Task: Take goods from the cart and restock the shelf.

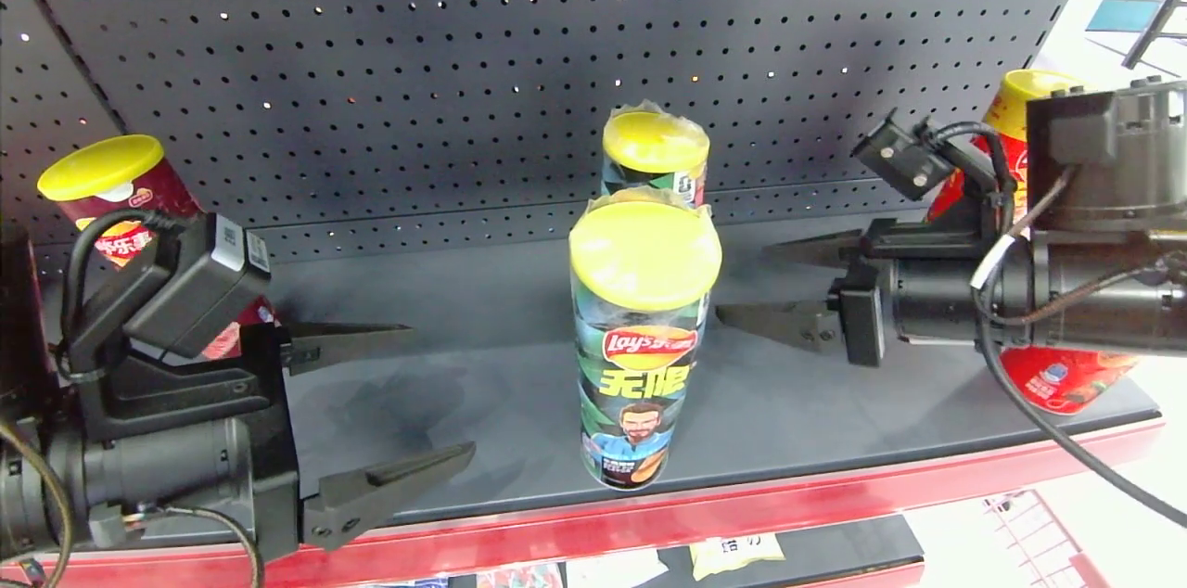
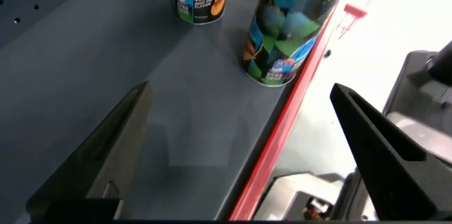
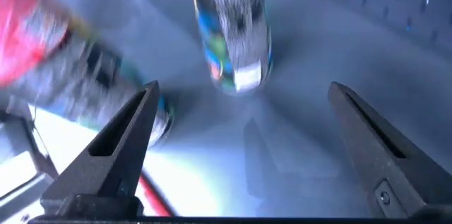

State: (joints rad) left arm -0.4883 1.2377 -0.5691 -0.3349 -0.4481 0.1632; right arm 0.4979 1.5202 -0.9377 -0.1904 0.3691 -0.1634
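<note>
My left claw (image 1: pixel 440 389) hangs open and empty over the shelf (image 1: pixel 482 310), left of the green can (image 1: pixel 640 356). That can stands upright near the shelf's front edge. My right claw (image 1: pixel 744 282), also open and empty, is on the can's right. A second green can (image 1: pixel 655 152) stands just behind it, a maroon can (image 1: pixel 107 189) well to its left and a red can (image 1: pixel 1066 379) well to its right.

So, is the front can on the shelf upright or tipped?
Upright. The front can stands on its base on the shelf, yellow lid on top.
</note>
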